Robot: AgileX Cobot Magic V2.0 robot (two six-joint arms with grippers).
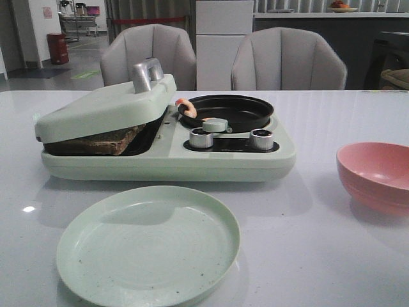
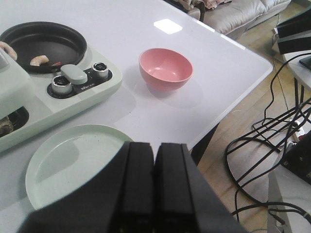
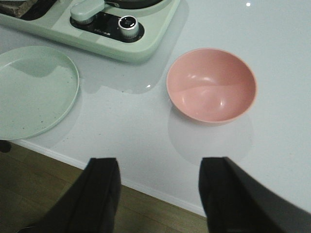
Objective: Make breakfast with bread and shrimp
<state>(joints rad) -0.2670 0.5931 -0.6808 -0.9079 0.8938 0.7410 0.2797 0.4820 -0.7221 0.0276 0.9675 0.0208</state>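
The bread (image 1: 102, 142) lies browned in the left bay of the pale green appliance (image 1: 166, 163), under its half-lowered lid (image 1: 105, 105); an edge of it shows in the right wrist view (image 3: 17, 6). One shrimp (image 1: 185, 105) sits at the left rim of the black pan (image 1: 227, 110), and a second shrimp (image 2: 39, 59) lies inside the pan. My left gripper (image 2: 154, 160) is shut and empty above the table's front edge, beside the green plate (image 2: 73, 160). My right gripper (image 3: 158, 170) is open and empty over the front edge, near the pink bowl (image 3: 211, 85). Neither gripper shows in the front view.
An empty pale green plate (image 1: 148, 243) lies in front of the appliance. An empty pink bowl (image 1: 377, 174) stands at the right. Two silver knobs (image 1: 201, 137) and a green lever face the front. Two chairs stand behind the table; cables lie on the floor to the right.
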